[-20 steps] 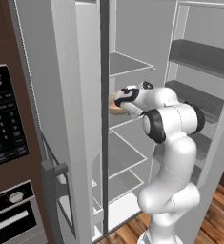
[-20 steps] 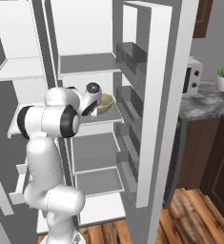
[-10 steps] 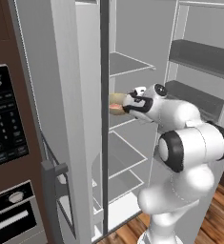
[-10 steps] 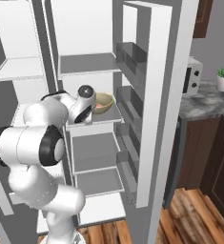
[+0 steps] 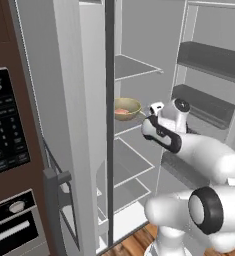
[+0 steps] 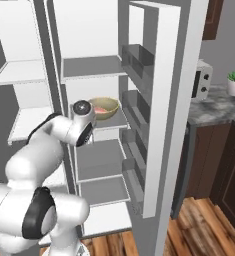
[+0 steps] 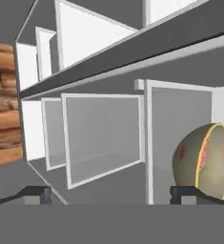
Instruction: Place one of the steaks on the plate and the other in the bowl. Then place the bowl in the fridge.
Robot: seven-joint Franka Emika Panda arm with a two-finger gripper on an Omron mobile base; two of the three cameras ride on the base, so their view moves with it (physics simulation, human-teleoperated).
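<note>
Bowl on fridge shelf, gripper let go.

One yellowish-tan bowl (image 5: pixel 126 108) with one pink steak (image 6: pixel 102 108) inside sits near the front edge of a flat white shelf (image 6: pixel 112 121) in the open fridge (image 6: pixel 161 90). Gripper (image 7: pixel 111 194) spread wide, empty, just beside the bowl; bare shelves below.

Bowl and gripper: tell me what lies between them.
Nothing. In the left base view the bowl sits on the fridge shelf, and only bare shelf separates it from the open gripper.
</note>
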